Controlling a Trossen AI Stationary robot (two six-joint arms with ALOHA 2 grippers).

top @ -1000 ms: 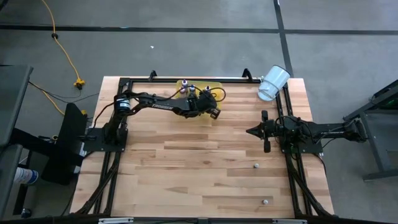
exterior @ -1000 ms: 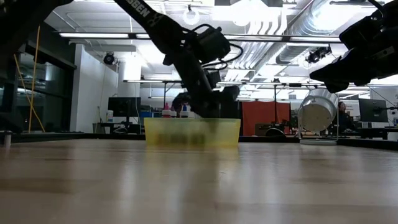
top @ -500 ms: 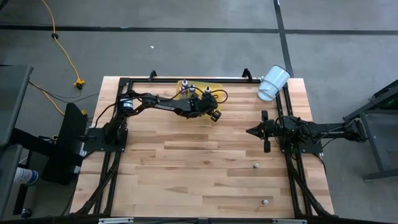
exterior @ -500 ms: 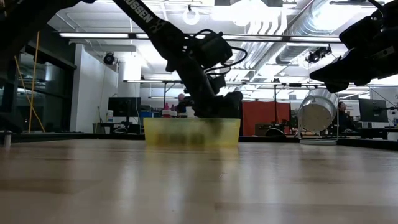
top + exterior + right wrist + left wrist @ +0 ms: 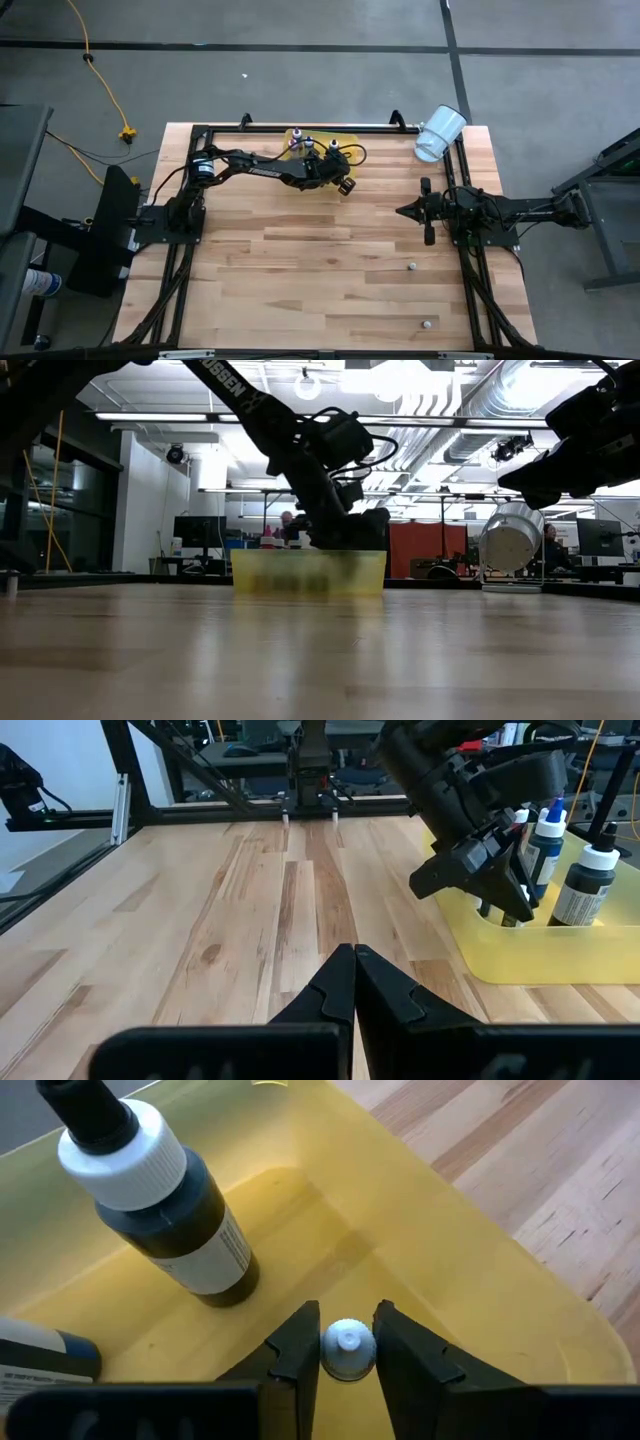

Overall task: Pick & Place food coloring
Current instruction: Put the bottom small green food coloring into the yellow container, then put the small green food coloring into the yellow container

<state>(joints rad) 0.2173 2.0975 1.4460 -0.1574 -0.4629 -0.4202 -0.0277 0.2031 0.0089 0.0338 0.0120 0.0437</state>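
My left gripper (image 5: 347,1365) points down inside the translucent yellow tray (image 5: 347,137) near the table's far edge and is partly open around a tiny food coloring bottle with a white cap (image 5: 347,1348). A dark bottle (image 5: 170,1215) with a white collar and black tip stands on the tray floor beside it, and another bottle (image 5: 40,1365) shows at the picture's edge. Two whitish bead-sized bottles (image 5: 411,266) (image 5: 427,324) lie on the wood toward the near right. My right gripper (image 5: 352,975) is shut, hovering over the table's right side (image 5: 405,211). My left gripper has the tiny bottle between its two fingers (image 5: 300,1355), which sit on either side of the white cap (image 5: 347,1342). It comes from above, pointing down into the tray. The bottle's body is hidden by the fingers, so I cannot tell whether it stands on the tray floor.
A white plastic cup (image 5: 440,132) lies on its side at the far right corner. Black frame rails run along the table's far edge and sides. Bare wood spreads between the tray and the near edge. The tray's walls (image 5: 308,573) enclose my left gripper.
My left gripper lowered a little over the tray, then held still. My right arm has kept still.
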